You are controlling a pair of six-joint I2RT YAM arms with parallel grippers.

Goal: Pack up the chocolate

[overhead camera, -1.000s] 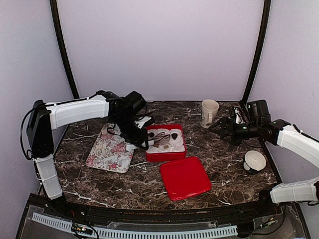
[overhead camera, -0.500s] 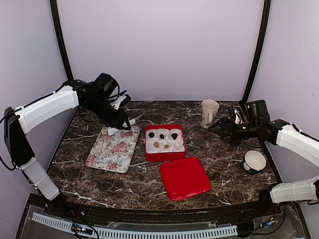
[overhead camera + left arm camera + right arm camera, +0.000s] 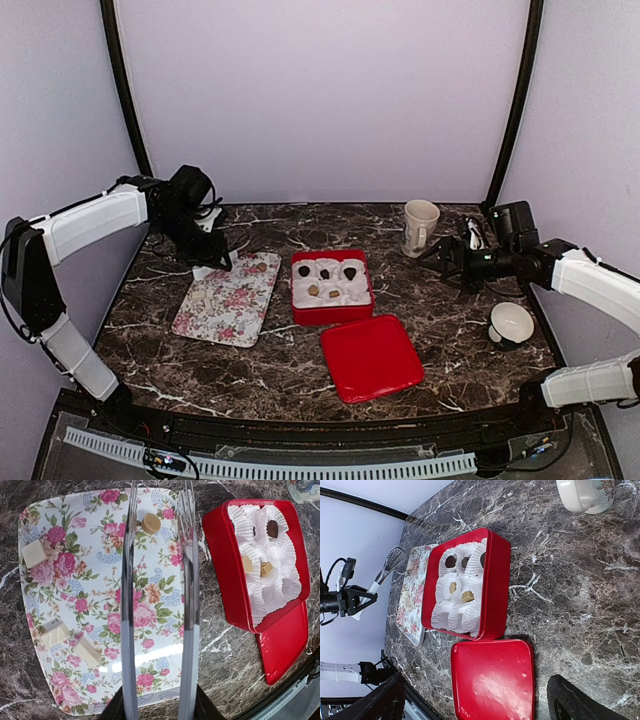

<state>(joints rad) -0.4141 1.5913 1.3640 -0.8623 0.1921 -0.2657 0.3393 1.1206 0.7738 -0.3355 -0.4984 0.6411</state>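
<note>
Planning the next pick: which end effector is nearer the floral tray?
Left. The left end effector hangs over the floral tray's far end; the right end effector sits across the table beside the mug, past the red box.

Red box (image 3: 332, 312), rose-patterned tray (image 3: 225, 310)

No readable text, label, brand, number or sign on anything in view.

Both arms (image 3: 95, 222) white-shelled w/ black joints & black wrist blocks; loose black cables. Left pincer (image 3: 157, 530): black fingers, holding long shiny metal tongs. Right pincer (image 3: 475, 700): black fingers.
</note>
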